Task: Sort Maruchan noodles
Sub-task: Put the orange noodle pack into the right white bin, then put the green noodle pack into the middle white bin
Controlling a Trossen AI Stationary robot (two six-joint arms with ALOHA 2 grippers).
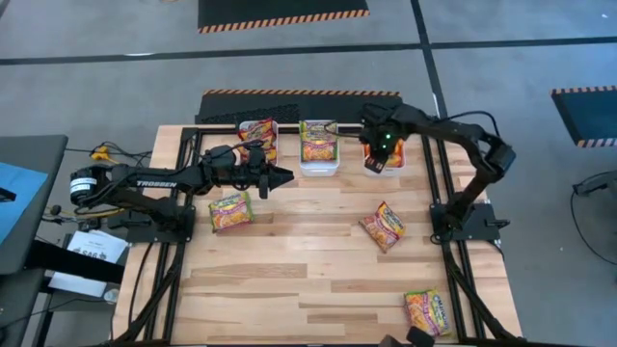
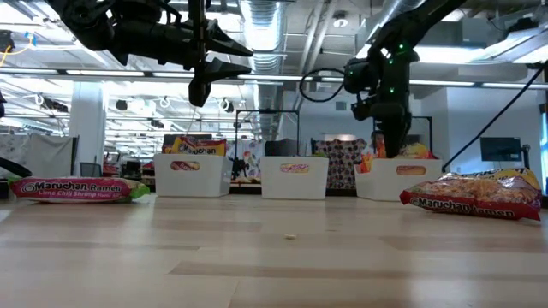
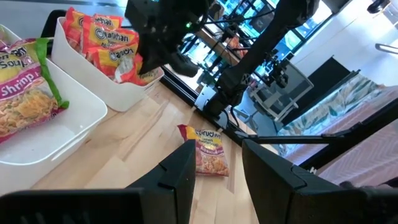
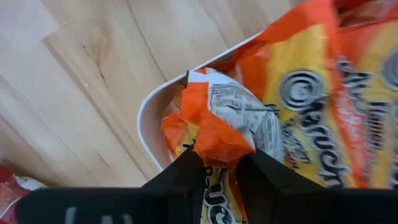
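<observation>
Three white bins stand along the far edge. The left one (image 1: 258,135) holds red-edged Maruchan noodles, the middle one (image 1: 319,146) green-edged ones, and the right one (image 1: 383,159) orange ones. My right gripper (image 1: 383,154) reaches down into the right bin, shut on an orange packet (image 4: 224,124). My left gripper (image 1: 281,178) hovers level and open in front of the left and middle bins, with nothing between its fingers. Three loose packets lie flat on the table: a green one (image 1: 231,211), a red-edged one (image 1: 383,226) and a green one (image 1: 429,311). My right gripper pinches the crumpled end (image 4: 219,144) of an orange packet between its two fingers. It comes from above, pointing down. The packet stands inside the right bin near the bin's corner, against another orange packet (image 4: 323,106).
Black frame rails run along the table's left, right and far edges. The right arm's base (image 1: 463,217) stands at the right rail and the left arm's base (image 1: 145,207) at the left. Bare wood lies across the table's middle and near left.
</observation>
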